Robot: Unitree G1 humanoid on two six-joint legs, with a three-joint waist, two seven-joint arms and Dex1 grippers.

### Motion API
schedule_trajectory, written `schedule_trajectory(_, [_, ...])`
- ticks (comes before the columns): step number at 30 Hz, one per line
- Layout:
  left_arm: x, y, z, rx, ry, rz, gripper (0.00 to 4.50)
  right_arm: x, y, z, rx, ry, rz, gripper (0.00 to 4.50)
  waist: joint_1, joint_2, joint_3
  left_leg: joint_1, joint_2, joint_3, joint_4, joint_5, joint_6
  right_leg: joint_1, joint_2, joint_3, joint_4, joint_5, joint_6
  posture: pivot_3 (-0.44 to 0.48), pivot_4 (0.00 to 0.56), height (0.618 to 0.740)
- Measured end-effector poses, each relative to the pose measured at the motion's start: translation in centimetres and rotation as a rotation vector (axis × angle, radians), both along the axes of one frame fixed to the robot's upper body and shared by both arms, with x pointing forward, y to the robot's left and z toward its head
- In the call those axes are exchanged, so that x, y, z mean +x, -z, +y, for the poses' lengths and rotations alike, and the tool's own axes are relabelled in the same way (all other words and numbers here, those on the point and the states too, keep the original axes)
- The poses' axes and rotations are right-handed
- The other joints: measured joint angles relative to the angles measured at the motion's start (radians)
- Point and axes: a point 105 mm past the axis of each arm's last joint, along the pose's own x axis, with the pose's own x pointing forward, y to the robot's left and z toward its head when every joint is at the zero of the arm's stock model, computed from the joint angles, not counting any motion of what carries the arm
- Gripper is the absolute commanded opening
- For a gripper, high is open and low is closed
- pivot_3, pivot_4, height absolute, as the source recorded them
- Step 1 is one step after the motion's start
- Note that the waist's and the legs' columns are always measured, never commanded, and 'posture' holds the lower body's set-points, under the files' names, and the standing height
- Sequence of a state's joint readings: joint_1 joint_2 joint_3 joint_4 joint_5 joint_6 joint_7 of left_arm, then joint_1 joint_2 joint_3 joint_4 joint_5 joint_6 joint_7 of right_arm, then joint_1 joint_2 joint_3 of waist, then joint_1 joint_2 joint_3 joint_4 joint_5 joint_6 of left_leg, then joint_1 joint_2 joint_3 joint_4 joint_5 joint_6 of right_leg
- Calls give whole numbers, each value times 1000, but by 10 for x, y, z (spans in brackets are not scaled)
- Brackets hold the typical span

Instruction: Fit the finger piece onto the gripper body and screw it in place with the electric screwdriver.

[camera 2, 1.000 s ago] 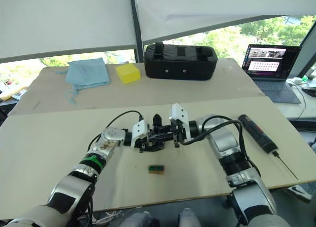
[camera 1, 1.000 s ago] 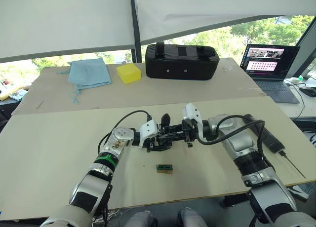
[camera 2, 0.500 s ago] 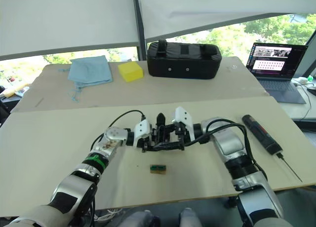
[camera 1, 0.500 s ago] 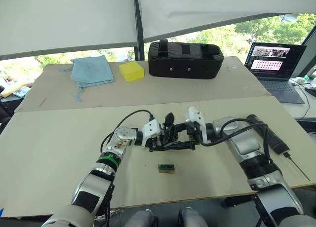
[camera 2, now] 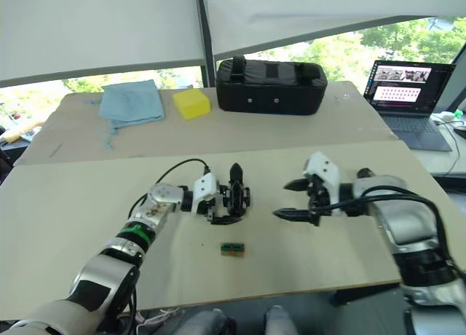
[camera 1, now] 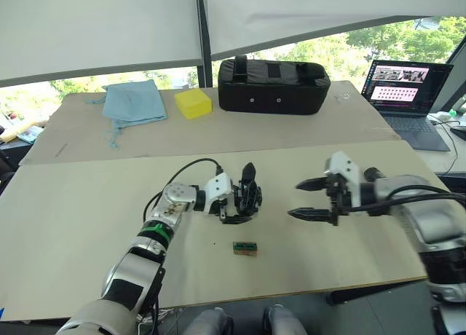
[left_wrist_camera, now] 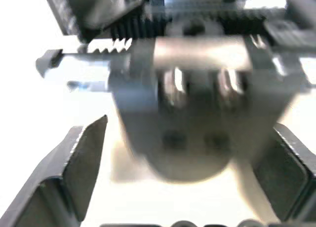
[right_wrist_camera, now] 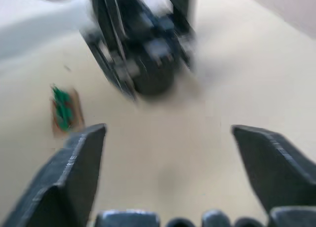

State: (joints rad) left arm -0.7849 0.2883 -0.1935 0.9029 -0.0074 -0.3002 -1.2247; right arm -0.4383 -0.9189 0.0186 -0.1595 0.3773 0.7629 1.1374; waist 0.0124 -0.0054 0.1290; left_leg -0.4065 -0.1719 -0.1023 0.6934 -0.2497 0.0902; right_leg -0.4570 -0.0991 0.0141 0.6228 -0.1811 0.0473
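front table [camera 1: 65,226], mid-task. right gripper [camera 1: 310,199], fingers spread wide and holding nothing, hovers well apart from the left gripper [camera 1: 244,202], which is open around the gripper body [camera 2: 235,196] just above the board. the body looks rigid, light and ribbed, so best held by its flanks. a small green-and-brown block [camera 1: 244,248] lies near it.

left gripper [camera 1: 246,198] seems open around something dark; right gripper [camera 1: 306,198] hangs apart, fingers spread wide
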Motion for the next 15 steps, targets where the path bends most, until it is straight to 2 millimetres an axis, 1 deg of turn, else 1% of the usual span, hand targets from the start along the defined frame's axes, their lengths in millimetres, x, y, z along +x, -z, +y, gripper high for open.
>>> schedule_trajectory(3, [-7, -3, 24, 23, -1, 10, 4500, 0, -3, -38, -104, 178, 59, 4476, -5, 0, 0, 0, 1, 1, -1, -1, 2, -1, 0, 1, 0, 0, -1, 0, 150, 740])
schedule_trajectory(5, [-17, -7, 42, 32, 4, 35, 4500, 0, -6, -72, -187, 311, 99, 4476, -3, 2, 2, 0, 1, 1, -1, -1, 1, -1, 0, 1, 0, -1, -1, 0, 150, 740])
schedule_trajectory(7, [-27, -17, 51, 31, 21, 53, 4500, 3, -9, -103, -262, 423, 114, 4476, -2, 3, 3, 0, 1, 2, -1, -1, 1, -1, -1, 1, 0, -1, -1, 0, 150, 740])
schedule_trajectory(8, [-31, -25, 53, 24, 30, 57, 4500, 5, -9, -115, -299, 464, 114, 4476, 0, 3, 3, 0, 0, 2, 0, -1, 1, 0, -1, 1, 0, -1, -1, 0, 150, 740])
schedule_trajectory(10, [-41, -47, 54, 9, 57, 52, 4500, 8, -6, -136, -386, 517, 113, 4476, 2, 3, 4, 0, 0, 2, 0, -1, 1, 0, -2, 1, -1, -1, -1, 0, 150, 740])
schedule_trajectory(11, [-44, -59, 52, -6, 64, 47, 4500, 12, -4, -146, -438, 540, 98, 4476, 3, 3, 4, 0, 0, 2, 0, -1, 1, 0, -1, 0, -1, -1, 0, 0, 150, 740])
schedule_trajectory(13, [-53, -87, 46, -50, 83, 33, 4500, 18, 0, -175, -533, 626, 83, 4476, 3, 5, 5, 1, -2, 2, 0, 0, 0, 0, -3, -1, 0, -2, 2, 0, 150, 740])
schedule_trajectory(15, [-65, -113, 40, -93, 111, 24, 4500, 22, 3, -193, -562, 692, 89, 4476, -1, 7, 7, 1, -2, 4, 0, 0, -1, 0, -4, 0, 1, -2, 2, 0, 150, 740])
